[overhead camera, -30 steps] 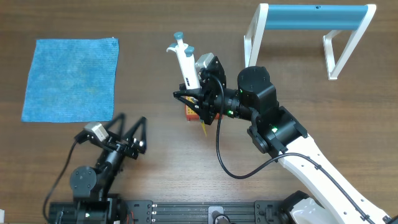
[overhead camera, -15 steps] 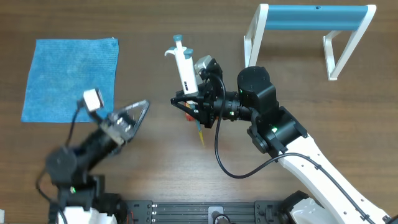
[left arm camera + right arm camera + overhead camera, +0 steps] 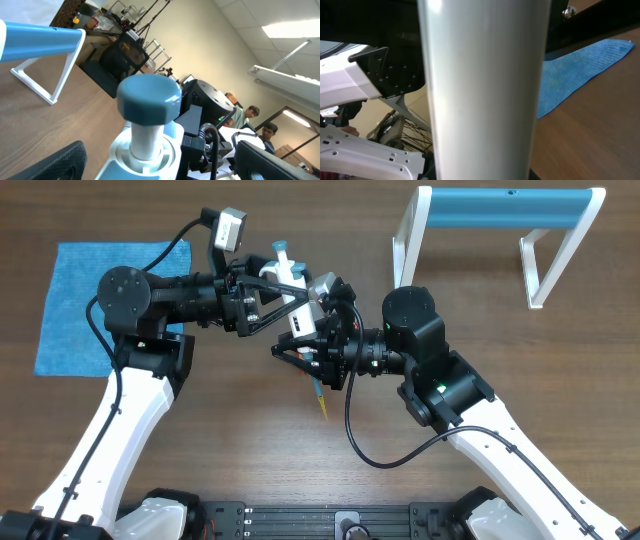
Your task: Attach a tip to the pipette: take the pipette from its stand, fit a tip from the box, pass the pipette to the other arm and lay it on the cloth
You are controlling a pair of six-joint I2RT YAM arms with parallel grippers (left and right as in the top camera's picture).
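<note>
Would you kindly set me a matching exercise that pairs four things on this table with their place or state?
1 pipette
2 cloth
3 stand
4 tip

A spread flat on the table, left side
B gripped by the right end effector
C yellow, at the pipette's lower end
D on the right side, blue bar on top

Pairs: 1-B, 2-A, 3-D, 4-C

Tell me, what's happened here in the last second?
The left gripper swung up from near its arm's base and, open, now straddles the top of the pipette. The right gripper kept its hold on the pipette, barely shifting. The cloth and stand did not move.
</note>
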